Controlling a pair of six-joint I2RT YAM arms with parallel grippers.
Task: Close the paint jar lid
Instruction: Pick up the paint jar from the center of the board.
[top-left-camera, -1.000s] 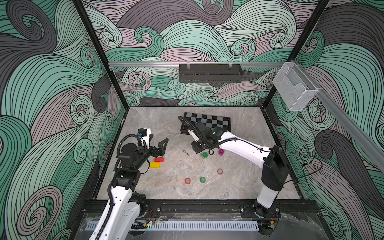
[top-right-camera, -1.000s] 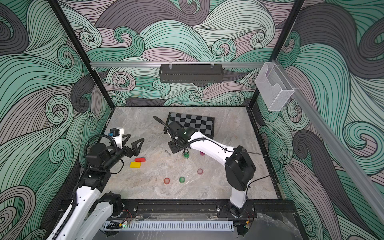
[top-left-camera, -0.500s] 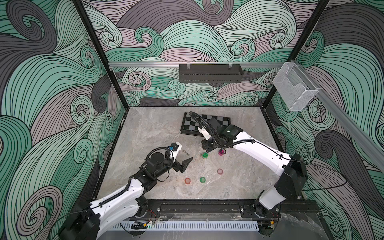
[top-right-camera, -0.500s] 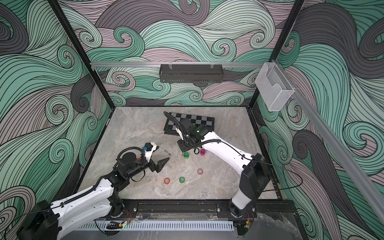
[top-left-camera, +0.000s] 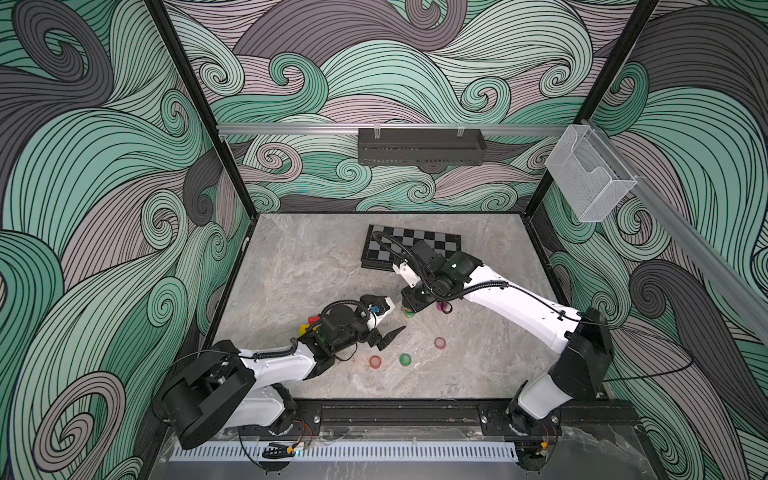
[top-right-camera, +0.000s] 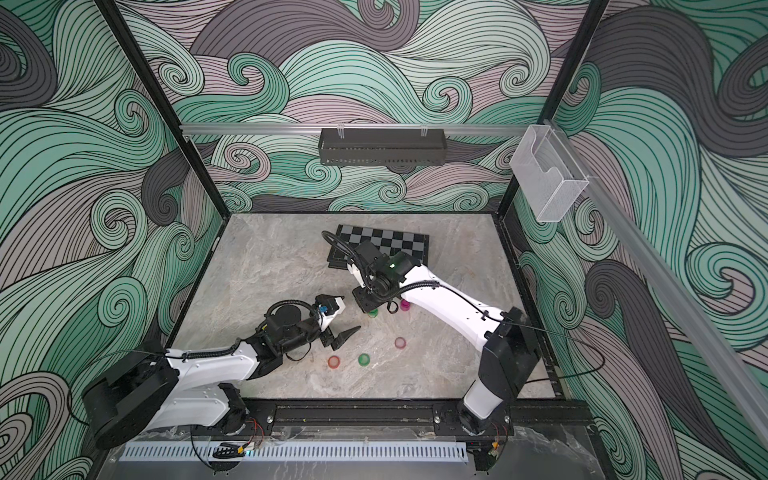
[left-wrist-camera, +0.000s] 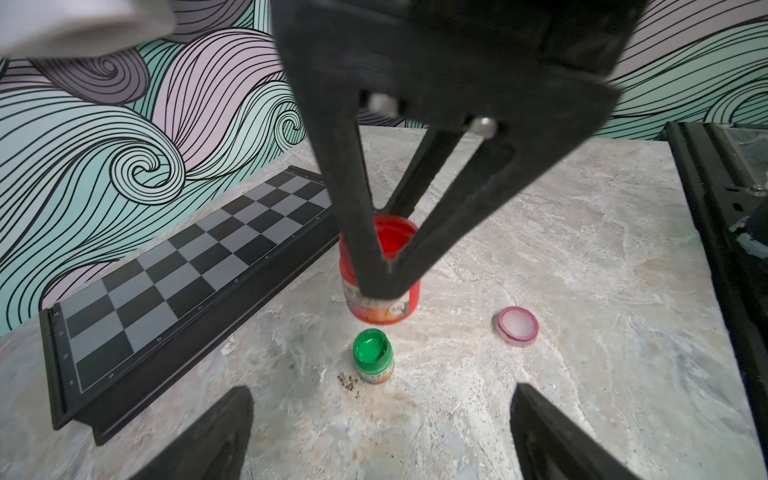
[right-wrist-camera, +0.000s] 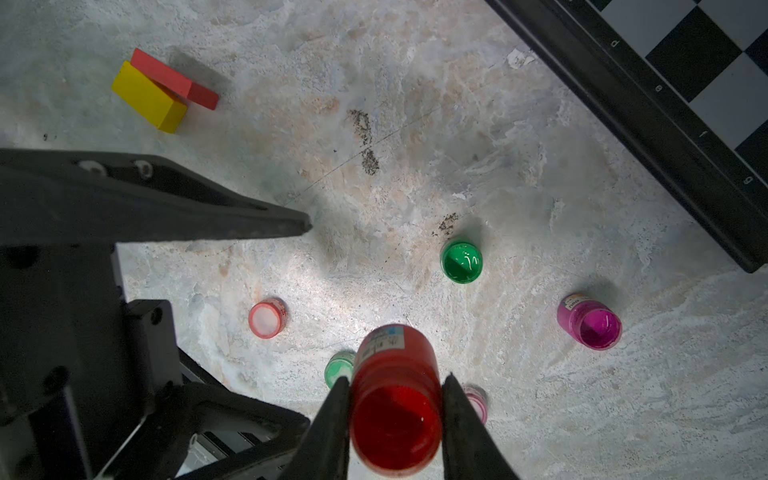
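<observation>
pinching round open red jar (right-wrist-camera: 392, 357), right hand (right-wrist-camera: 397, 380) tapered, matte black

This is a robotics laboratory test cell. A grey marble-pattern tabletop (top-left-camera: 311, 257) is enclosed by black metal frame posts (top-left-camera: 205, 112) and green-and-grey swirl-printed wall panels (top-left-camera: 374, 83), with a black perforated metal tray (top-left-camera: 420, 146) at 12 o'clock and a clear plastic bin (top-left-camera: 590, 183) at 2 o'clock. A white-and-black left robot arm (top-left-camera: 282, 365) and a matching right robot arm (top-left-camera: 523, 307) stand on a black base rail (top-left-camera: 395, 415) at 6 o'clock.
</observation>
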